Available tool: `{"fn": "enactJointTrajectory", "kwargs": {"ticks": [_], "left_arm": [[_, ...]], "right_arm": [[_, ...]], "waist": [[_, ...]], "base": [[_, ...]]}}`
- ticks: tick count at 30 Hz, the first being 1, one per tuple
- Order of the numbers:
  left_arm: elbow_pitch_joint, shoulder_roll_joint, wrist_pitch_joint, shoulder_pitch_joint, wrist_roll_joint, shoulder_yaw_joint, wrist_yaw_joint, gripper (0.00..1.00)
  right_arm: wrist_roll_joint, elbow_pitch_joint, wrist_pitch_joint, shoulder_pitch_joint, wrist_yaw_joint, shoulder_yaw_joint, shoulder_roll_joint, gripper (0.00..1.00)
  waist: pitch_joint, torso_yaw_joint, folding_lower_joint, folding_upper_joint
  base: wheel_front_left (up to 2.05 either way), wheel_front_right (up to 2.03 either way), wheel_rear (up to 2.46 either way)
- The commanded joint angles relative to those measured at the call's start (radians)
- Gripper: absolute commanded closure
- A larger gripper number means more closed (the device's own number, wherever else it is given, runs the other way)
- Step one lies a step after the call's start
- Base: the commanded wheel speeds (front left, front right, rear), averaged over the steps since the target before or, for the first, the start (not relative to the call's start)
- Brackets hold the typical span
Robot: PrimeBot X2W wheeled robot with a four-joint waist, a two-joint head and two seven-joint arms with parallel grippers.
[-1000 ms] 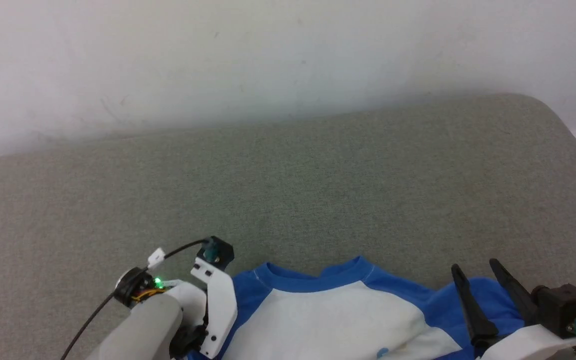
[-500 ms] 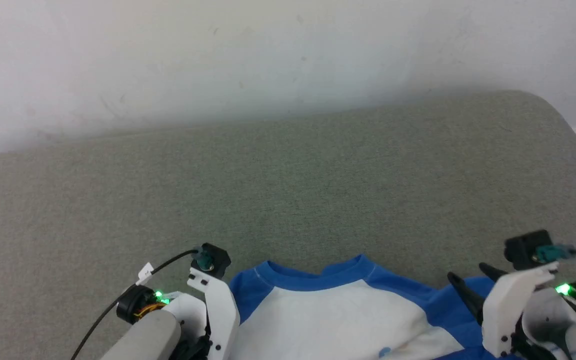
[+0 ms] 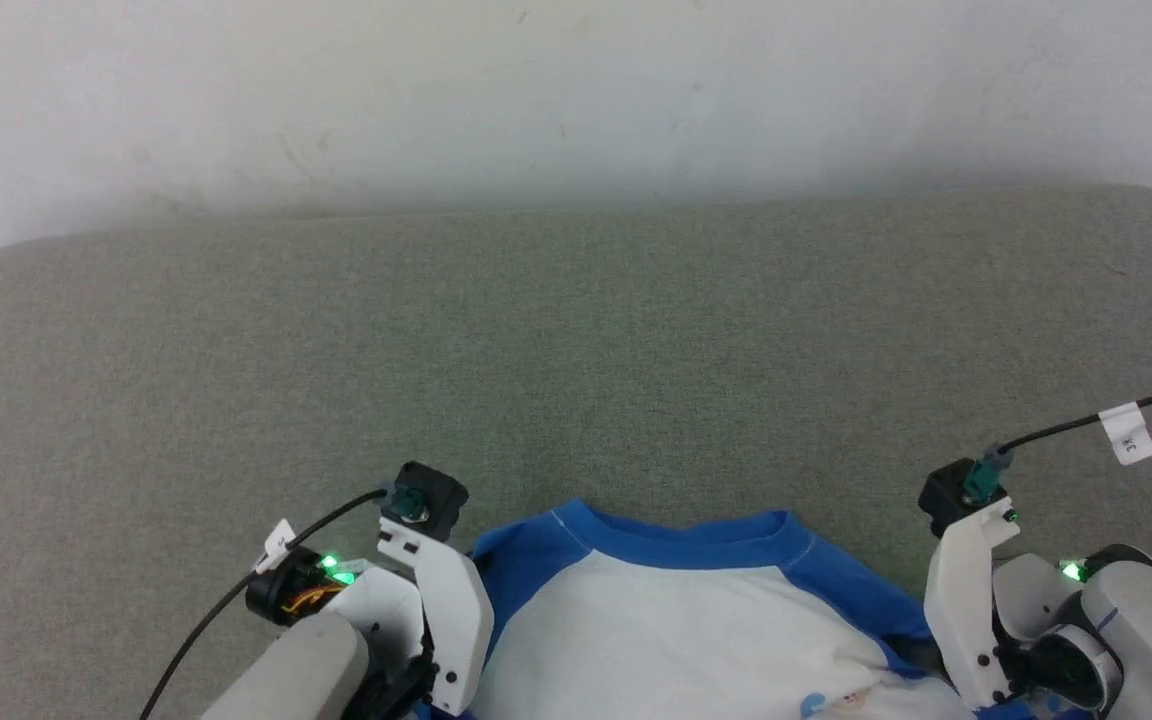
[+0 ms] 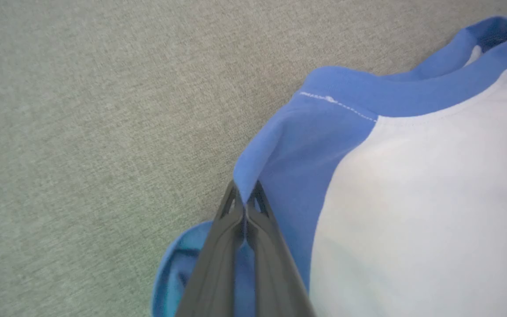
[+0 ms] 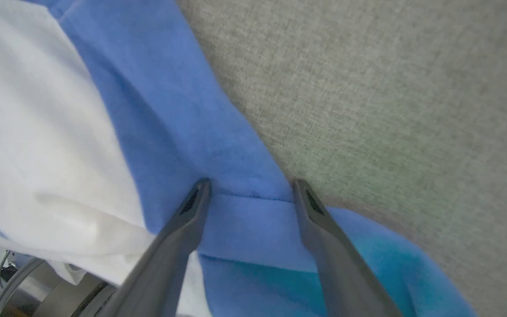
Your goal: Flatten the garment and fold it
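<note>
The garment (image 3: 676, 630), white with a blue collar and shoulders, lies at the bottom centre of the head view on a grey-green fabric surface (image 3: 576, 330) below a pale wall (image 3: 576, 90). The left wrist view adds the grip: the left gripper (image 4: 245, 196) is pinched tight on a blue shoulder fold at lower centre. The right wrist view shows the right gripper (image 5: 251, 189) spread wide, its fingers straddling a blue sleeve fold, unclamped.

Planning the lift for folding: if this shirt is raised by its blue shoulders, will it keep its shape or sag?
Probably sags: the garment lies in soft folds and peaks where the left tool pinches its blue shoulder. Likely light, as that small pinch lifts the cloth. It may drag on the woven grey surface.
</note>
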Motion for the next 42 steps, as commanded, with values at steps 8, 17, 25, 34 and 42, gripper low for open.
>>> {"fn": "enactJointTrajectory", "kwargs": {"ticks": [8, 17, 25, 34, 42], "left_arm": [[-0.018, 0.012, -0.043, 0.032, -0.025, 0.017, 0.001, 1.00], [-0.045, 0.070, -0.172, 0.007, -0.014, 0.097, 0.026, 1.00], [-0.034, 0.101, -0.237, -0.239, -0.002, 0.183, -0.001, 1.00], [0.227, 0.069, -0.402, -0.676, 0.050, 0.258, -0.018, 1.00], [0.440, 0.056, -0.595, -0.992, 0.114, 0.276, -0.022, 1.00]], "right_arm": [[0.088, 0.032, 0.061, -0.013, 0.000, 0.119, -0.019, 1.00], [0.030, -0.011, -0.158, -0.163, 0.000, 0.072, -0.045, 1.00], [-0.073, 0.032, -0.316, -0.360, 0.000, -0.097, -0.036, 1.00], [-0.224, 0.159, -0.496, -0.731, 0.000, -0.231, 0.025, 1.00], [-0.351, 0.284, -0.738, -1.011, 0.000, -0.261, 0.087, 1.00]], "waist": [[-0.025, 0.005, -0.0001, -0.0001], [-0.110, -0.014, -0.0001, -0.0001], [-0.084, -0.006, -0.0001, -0.0001], [0.089, -0.033, -0.0001, -0.0001], [0.195, -0.061, -0.0001, -0.0001]], "base": [[0.00, 0.00, 0.00], [0.00, 0.00, 0.00], [0.00, 0.00, 0.00], [0.00, 0.00, 0.00], [0.00, 0.00, 0.00]]}}
